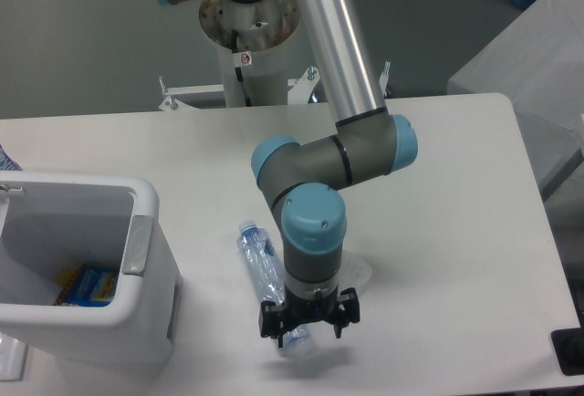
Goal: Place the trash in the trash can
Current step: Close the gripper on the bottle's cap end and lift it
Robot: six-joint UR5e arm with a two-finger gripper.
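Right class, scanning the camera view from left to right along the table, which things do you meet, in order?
Trash can → bottle → gripper → wrapper, mostly hidden behind the arm.

the arm [315,232] hides most of the wrapper [358,273] and part of the bottle.

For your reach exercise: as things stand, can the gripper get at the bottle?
Probably yes. The gripper hangs right over the bottle's near end, nothing lies between them, and the bottle lies free on the table, beside the bin.
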